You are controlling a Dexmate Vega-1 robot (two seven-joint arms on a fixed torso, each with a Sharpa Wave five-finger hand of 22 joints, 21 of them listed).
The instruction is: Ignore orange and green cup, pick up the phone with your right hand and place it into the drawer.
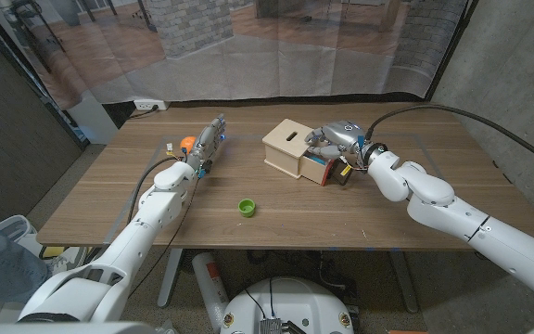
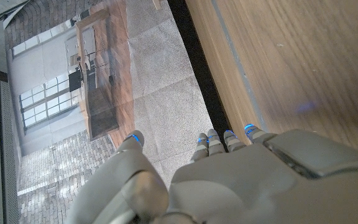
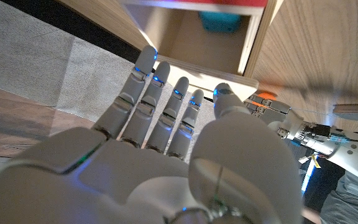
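Here, right hand (image 1: pixel 327 141) over the open drawer (image 1: pixel 315 168), fingers spread and empty, left hand (image 1: pixel 204 146) open, green cup (image 1: pixel 246 207) apart

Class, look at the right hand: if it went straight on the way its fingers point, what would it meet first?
Most likely the lid of the wooden box; the right hand points towards its edge, though depth is unclear.

Head camera looking down over table (image 1: pixel 276 232), wrist cameras close behind hands
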